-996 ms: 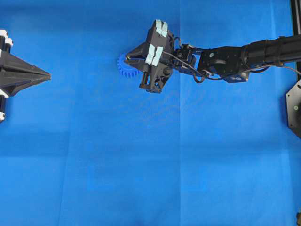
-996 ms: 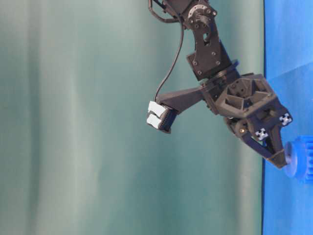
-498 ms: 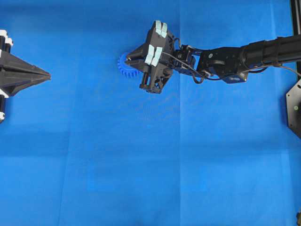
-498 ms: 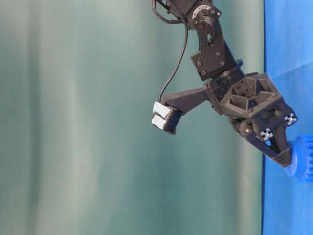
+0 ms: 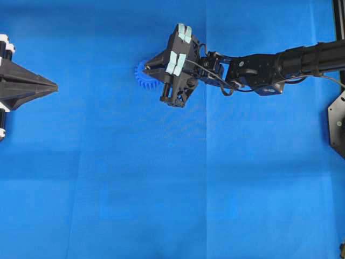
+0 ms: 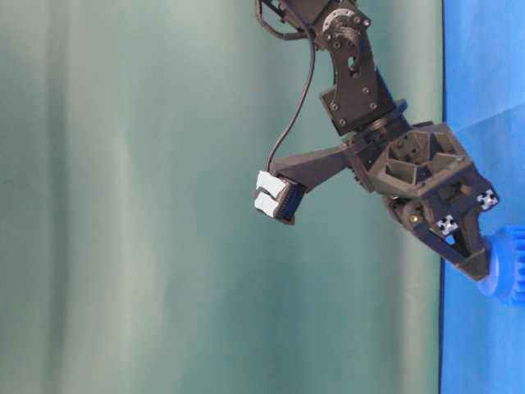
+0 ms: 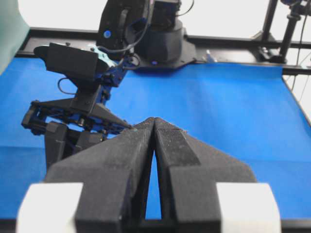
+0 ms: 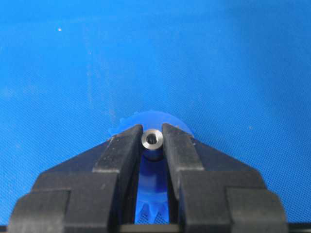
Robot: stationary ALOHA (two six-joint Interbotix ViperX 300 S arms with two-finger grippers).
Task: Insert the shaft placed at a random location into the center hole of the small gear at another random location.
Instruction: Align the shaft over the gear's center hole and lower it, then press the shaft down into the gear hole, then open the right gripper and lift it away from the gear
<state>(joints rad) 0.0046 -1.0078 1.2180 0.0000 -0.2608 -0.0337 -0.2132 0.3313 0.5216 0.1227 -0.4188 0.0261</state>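
Observation:
My right gripper [image 8: 152, 132] is shut on the shaft [image 8: 152, 139], a small silvery pin seen end-on between the fingertips. The blue small gear [image 8: 151, 121] lies directly beneath, its teeth showing between the jaws. The center hole is hidden under the shaft and fingers. In the overhead view the right gripper [image 5: 149, 68] covers the right side of the gear [image 5: 143, 76]. In the table-level view its tips [image 6: 474, 266] touch the gear's hub [image 6: 502, 267]. My left gripper [image 5: 53, 85] is shut and empty at the far left, also in its wrist view [image 7: 154, 122].
Blue cloth [image 5: 178, 178] covers the table. The right arm [image 5: 269, 65] stretches in from the right edge. A black frame post [image 5: 338, 121] stands at the far right. The right arm's base [image 7: 160, 34] is at the back in the left wrist view.
The right gripper with the shaft has come slightly closer onto the gear's hub since one second ago. It has held still for the last half second. The left arm has not moved.

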